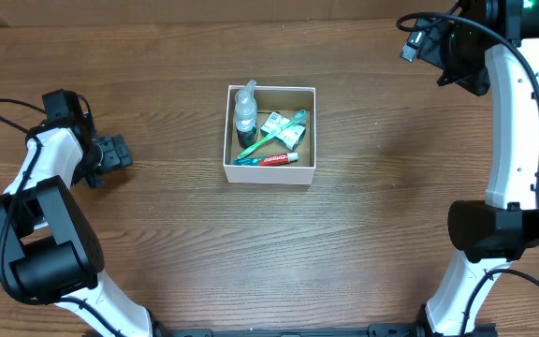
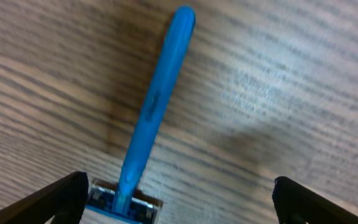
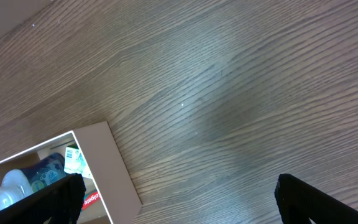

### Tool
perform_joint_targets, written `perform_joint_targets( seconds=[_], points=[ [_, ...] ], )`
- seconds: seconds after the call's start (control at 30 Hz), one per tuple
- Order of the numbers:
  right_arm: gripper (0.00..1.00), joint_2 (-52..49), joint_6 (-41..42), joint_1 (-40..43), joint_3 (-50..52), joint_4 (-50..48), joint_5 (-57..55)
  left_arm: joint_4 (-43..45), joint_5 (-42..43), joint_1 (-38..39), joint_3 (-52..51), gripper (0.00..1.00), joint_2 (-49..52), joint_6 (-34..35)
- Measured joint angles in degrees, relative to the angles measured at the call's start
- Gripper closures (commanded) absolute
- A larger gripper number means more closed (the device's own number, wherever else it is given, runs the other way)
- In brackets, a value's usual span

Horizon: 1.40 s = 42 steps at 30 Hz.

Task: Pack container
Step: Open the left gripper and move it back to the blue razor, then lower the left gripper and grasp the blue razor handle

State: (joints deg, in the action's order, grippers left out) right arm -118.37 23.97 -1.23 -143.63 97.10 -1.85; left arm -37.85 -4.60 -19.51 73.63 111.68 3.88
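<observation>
The container [image 1: 269, 173], a small white-walled cardboard box, sits mid-table and holds a clear bottle [image 1: 244, 112], a green toothbrush [image 1: 268, 140], a red-and-white toothpaste tube [image 1: 274, 159] and a small packet [image 1: 284, 128]. A blue razor [image 2: 154, 106] lies on the table in the left wrist view, its head beside the left finger. My left gripper [image 1: 115, 154] [image 2: 180, 180] is open, low over the razor, far left of the box. My right gripper [image 1: 438, 51] [image 3: 180, 180] is open and empty, high at the back right. The box corner [image 3: 114, 168] shows in the right wrist view.
The table is dark wood grain [image 1: 391, 215]. Both arm bases stand at the front edge, left [image 1: 45, 253] and right [image 1: 503, 229]. In the overhead view the razor is hidden under the left gripper.
</observation>
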Motion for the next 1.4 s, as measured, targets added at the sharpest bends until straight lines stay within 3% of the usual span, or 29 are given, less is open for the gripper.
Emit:
perform_joint_targets(
  seconds=[0.5,0.77,1.1,1.23,1.4],
  points=[
    [0.00,0.00,0.00,0.00,0.00,0.02,-0.02,4.15,0.00,0.00,-0.04,0.13,0.00,-1.36],
    [0.00,0.00,0.02,0.02,0.00,0.02,0.00,4.74,0.02,0.00,-0.04,0.26,0.00,-1.51],
    [0.00,0.00,-0.04,0.02,0.00,0.00,-0.02,6.12,1.27,0.00,-1.01,0.27,1.42,-1.51],
    [0.00,0.00,-0.02,0.00,0.00,0.02,-0.02,6.47,2.40,-0.04,-0.94,0.39,2.67,-1.44],
    [0.00,0.00,-0.02,0.00,0.00,0.02,-0.02,6.54,3.43,0.00,-0.94,0.70,2.78,-0.76]
  ],
)
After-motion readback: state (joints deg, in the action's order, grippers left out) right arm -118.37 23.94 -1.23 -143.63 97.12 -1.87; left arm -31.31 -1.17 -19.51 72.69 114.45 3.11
